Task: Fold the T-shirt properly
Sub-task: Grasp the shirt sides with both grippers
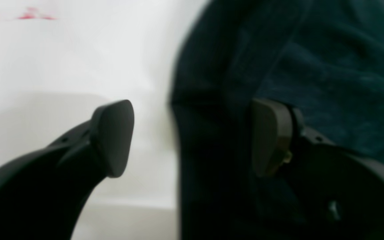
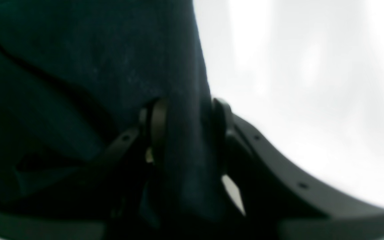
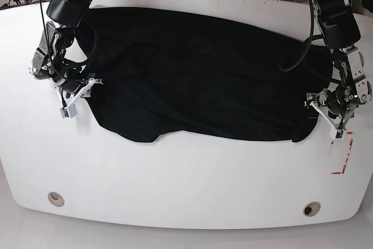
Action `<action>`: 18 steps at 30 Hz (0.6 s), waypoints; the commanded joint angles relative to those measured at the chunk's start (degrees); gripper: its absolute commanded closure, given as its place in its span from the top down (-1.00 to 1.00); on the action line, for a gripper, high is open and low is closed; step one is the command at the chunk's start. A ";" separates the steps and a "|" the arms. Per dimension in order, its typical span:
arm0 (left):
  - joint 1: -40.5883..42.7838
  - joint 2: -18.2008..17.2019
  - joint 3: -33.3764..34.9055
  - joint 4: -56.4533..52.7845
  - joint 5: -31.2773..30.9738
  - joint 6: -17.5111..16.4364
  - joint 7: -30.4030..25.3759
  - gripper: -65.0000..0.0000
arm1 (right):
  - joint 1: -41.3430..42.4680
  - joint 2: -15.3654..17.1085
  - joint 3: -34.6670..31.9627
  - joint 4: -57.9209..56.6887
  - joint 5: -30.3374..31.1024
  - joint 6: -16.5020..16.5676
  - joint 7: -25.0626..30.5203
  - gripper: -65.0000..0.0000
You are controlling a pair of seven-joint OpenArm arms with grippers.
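Shirt: large plain black cloth T-shirt (image 3: 198, 80) spread on white table (image 3: 175, 179).
Left gripper (image 1: 192, 138): fingers wide apart, straddling the hem.
Right gripper (image 2: 185, 133): pinching a shirt fold.

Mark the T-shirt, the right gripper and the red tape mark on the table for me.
T-shirt (image 3: 198, 80), base view, middle of the spread black cloth.
Right gripper (image 2: 185, 133), right wrist view, midway between its fingers, pinching the cloth's edge.
Red tape mark (image 3: 344, 155), base view, on the thin red line beside the left arm.

One black T-shirt (image 3: 198, 80), one white table (image 3: 186, 185), two claws: left (image 1: 192, 138), right (image 2: 185, 130).
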 commanded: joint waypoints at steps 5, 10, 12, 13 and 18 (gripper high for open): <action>-1.49 -3.40 -0.20 1.05 -0.49 -0.18 -1.19 0.49 | 0.67 0.89 0.14 0.70 0.19 0.10 0.06 -0.44; -1.49 -3.75 -0.20 0.88 -0.49 -0.27 -1.19 0.49 | 0.67 0.89 0.23 0.70 0.19 0.10 0.06 -0.44; -1.49 -3.48 -0.20 1.23 -0.93 -0.36 -1.10 0.49 | 0.67 0.89 0.23 0.70 0.28 0.10 0.06 -0.45; -1.49 -3.40 -0.20 1.32 -0.93 -0.45 -1.10 0.49 | 0.67 0.89 0.23 0.70 0.28 0.10 0.06 -0.45; -1.49 -1.46 -0.47 0.97 -0.84 -2.73 -1.10 0.49 | 0.41 0.62 0.23 0.70 0.28 0.10 0.06 -0.45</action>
